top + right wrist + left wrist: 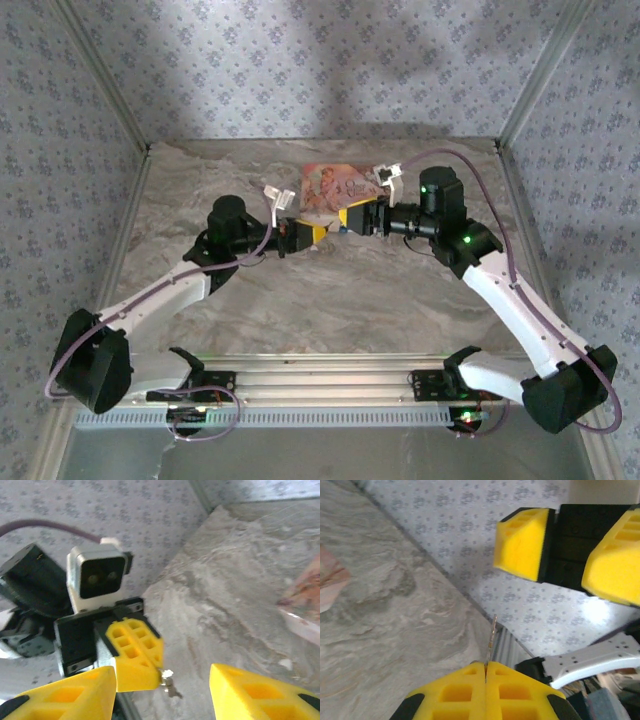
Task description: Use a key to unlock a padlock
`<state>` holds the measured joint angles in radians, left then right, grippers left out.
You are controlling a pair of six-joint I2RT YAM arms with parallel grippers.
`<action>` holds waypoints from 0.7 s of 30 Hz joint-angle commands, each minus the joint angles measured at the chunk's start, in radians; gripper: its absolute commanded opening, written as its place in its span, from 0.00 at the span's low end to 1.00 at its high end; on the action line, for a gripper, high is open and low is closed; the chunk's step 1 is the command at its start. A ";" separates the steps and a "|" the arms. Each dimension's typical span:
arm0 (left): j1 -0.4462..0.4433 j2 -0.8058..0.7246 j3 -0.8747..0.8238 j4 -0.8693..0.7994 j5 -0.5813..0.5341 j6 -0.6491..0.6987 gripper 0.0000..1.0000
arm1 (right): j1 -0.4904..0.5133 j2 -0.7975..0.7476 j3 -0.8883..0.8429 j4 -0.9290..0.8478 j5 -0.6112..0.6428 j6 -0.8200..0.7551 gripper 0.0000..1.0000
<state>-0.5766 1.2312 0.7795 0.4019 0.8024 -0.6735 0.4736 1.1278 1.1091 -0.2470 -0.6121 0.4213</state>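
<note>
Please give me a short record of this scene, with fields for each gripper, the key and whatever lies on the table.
left gripper: shut on the key
key: thin metal blade, standing out from the fingertips
right gripper: open, facing the left gripper, holding nothing
pink packet: flat on the table, just beyond both grippers

Bottom centre: left gripper (485,666), blocky yellow fingers pressed together, pinching a thin silvery metal key (491,640), edge-on and upright above the seam. Top right: right gripper (567,555), yellow fingers spread on a black body, apart from the key. Left: grey marbled tabletop (395,630), with the corner of a flat pink-orange packet (329,582) at the edge. Behind: pale floral-patterned wall (470,520).
</note>
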 commanded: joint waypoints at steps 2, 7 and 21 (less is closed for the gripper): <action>0.022 -0.055 -0.020 -0.134 -0.104 0.069 0.00 | 0.002 0.022 -0.010 -0.095 0.276 0.052 0.53; 0.056 -0.103 -0.091 -0.211 -0.183 0.084 0.00 | 0.025 0.143 -0.016 -0.127 0.372 0.108 0.56; 0.116 -0.106 -0.220 -0.231 -0.197 0.107 0.00 | 0.150 0.561 -0.033 0.063 0.651 0.242 0.54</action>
<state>-0.4725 1.1206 0.5701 0.1635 0.6041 -0.5900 0.6178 1.6505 1.0927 -0.2630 -0.0502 0.5941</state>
